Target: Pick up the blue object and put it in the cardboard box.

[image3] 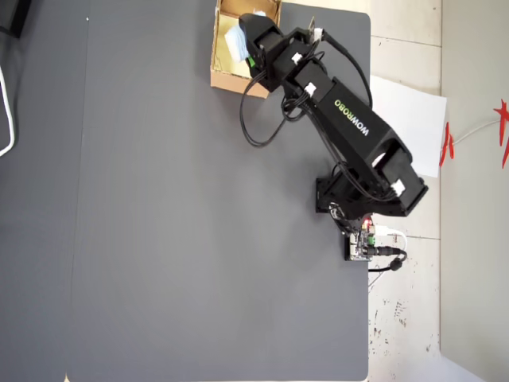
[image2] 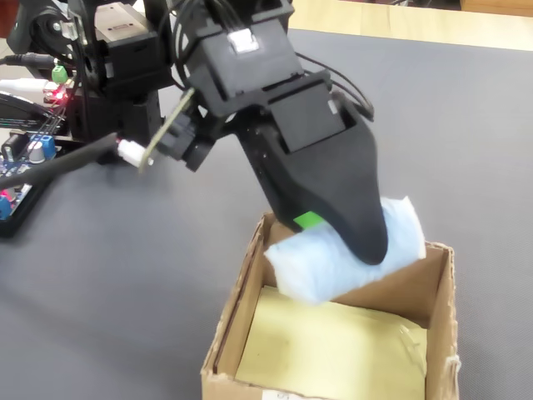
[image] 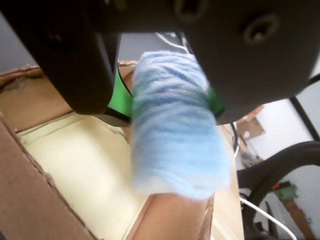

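The blue object (image: 175, 125) is a pale blue wound roll between my black jaws with green pads. My gripper (image: 167, 107) is opening around it. In the fixed view the roll (image2: 333, 258) hangs over the far rim of the cardboard box (image2: 229, 312), above its pale yellowish floor (image2: 333, 350). The wrist view shows the box's brown wall (image: 30, 180) and yellowish inside just below the roll. From overhead, the box (image3: 227, 77) sits at the top edge of the dark mat, with the roll (image3: 236, 41) and my gripper (image3: 248, 48) over it.
The arm's base and a circuit board (image3: 366, 243) stand at the mat's right edge in the overhead view. A white paper sheet (image3: 409, 127) lies beside the mat. Cables (image2: 25, 92) and electronics crowd the fixed view's upper left.
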Robot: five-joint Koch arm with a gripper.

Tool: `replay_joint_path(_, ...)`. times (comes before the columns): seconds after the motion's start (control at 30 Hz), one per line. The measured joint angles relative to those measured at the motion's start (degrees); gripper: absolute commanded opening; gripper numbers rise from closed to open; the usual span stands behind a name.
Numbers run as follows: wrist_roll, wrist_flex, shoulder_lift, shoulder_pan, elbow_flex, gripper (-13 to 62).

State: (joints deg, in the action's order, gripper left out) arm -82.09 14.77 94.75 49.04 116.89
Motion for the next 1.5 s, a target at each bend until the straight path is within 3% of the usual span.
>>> replay_joint_path(0.3,-3.60,-2.37,0.44,-1.05,0.09,32.4)
replay_joint_path(0.6,-9.67,-9.67,10.72,-15.56,5.45,33.7)
replay_joint_path(1.0,-10.63,-12.83,26.89,-37.35,28.13,33.7)
replay_joint_path(1.23,-10.90,-14.33,35.24,-42.71,42.01,33.7)
replay_joint_path(1.5,-11.25,-15.03,35.95,-44.38,51.33,34.0)
